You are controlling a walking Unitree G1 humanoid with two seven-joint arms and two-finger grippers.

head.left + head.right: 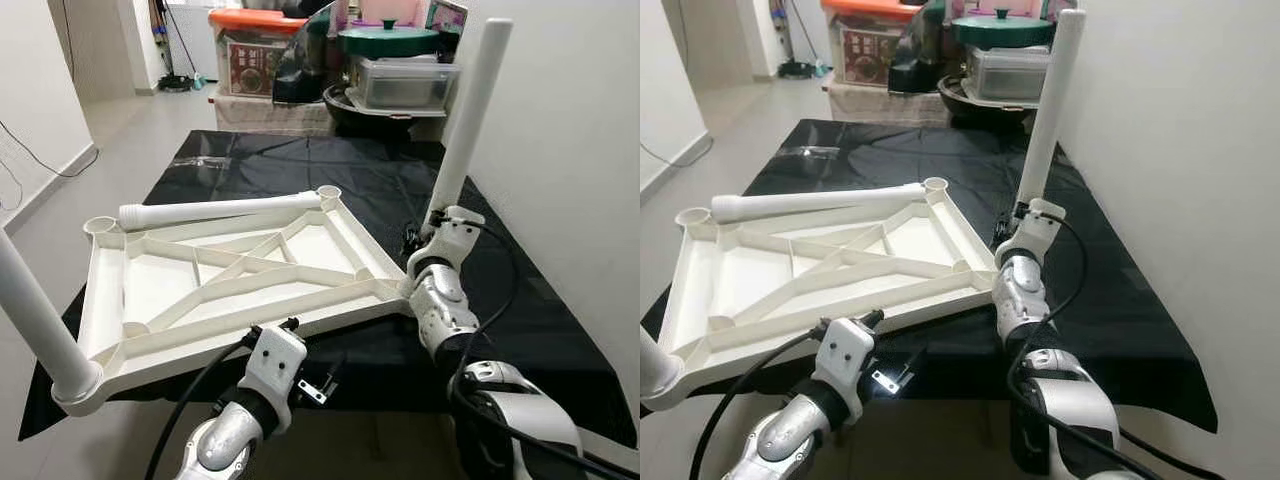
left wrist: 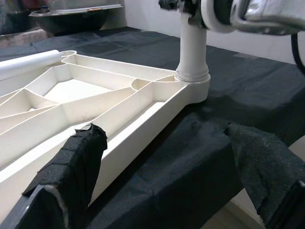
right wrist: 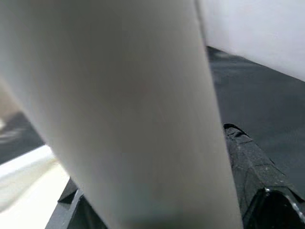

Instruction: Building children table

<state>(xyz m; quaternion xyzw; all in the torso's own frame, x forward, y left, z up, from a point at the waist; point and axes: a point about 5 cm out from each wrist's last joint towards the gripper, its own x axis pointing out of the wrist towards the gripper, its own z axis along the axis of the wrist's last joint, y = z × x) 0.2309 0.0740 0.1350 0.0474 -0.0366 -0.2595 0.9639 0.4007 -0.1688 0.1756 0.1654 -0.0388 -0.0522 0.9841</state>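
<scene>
Behind the black cloth [image 1: 560,330], a clear lidded bin [image 1: 405,82] sits, contents unclear. The upturned white tabletop [image 1: 230,280] lies on that cloth. My right gripper [image 3: 157,210] clamps the upright leg [image 1: 468,125] at its corner socket; my left gripper [image 2: 167,162] gapes wide beside the tabletop's near edge, holding nothing.

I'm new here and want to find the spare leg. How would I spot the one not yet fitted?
Find the black-covered table and the white upturned tabletop on it. Along its far edge lies a white table leg. Unlike the leg held by the right hand, it lies flat rather than standing in a corner socket.
</scene>
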